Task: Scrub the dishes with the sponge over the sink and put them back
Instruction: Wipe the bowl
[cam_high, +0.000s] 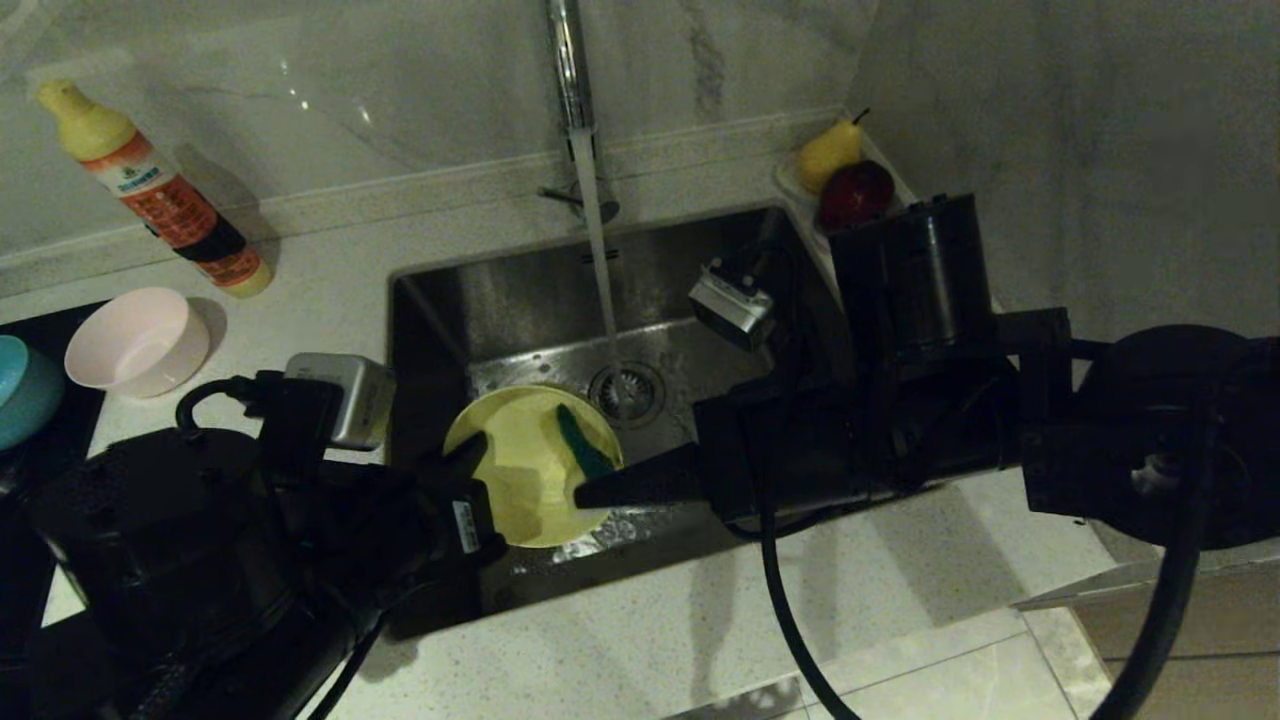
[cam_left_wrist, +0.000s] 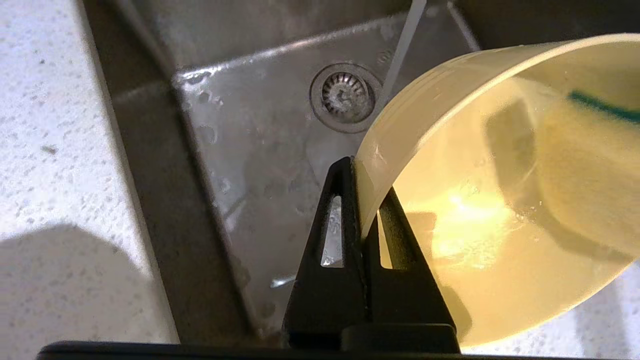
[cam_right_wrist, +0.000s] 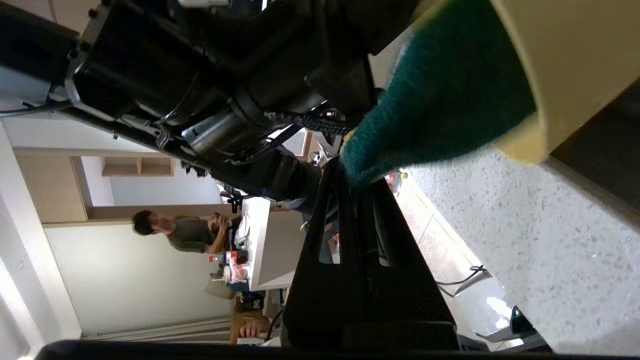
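Sponge (cam_high: 583, 446) sits pinched at one end between the closed fingers of the right gripper (cam_high: 585, 492), its dark green side showing and its free end lying inside the yellow bowl (cam_high: 520, 470). In the right wrist view the green face presses against the bowl's inner wall while the yellow foam peeks out at the rim.

On the bowl's opposite edge, the left gripper (cam_high: 478, 452) is clamped on the rim, one finger inside and one outside, holding the bowl tilted above the sink (cam_high: 520, 300) with its opening turned toward the right arm. Below and behind the bowl lies the drain strainer (cam_high: 627, 391), with a thin stream of water falling from the tap (cam_high: 568, 70) onto it.

Out on the counter (cam_high: 700, 620) to the left stand the pink bowl (cam_high: 138, 342) and, at the frame's edge, the blue bowl (cam_high: 22, 390). A detergent bottle (cam_high: 150, 185) stands upright behind them. A pear (cam_high: 828, 152) and an apple (cam_high: 857, 193) rest at the sink's far right corner.
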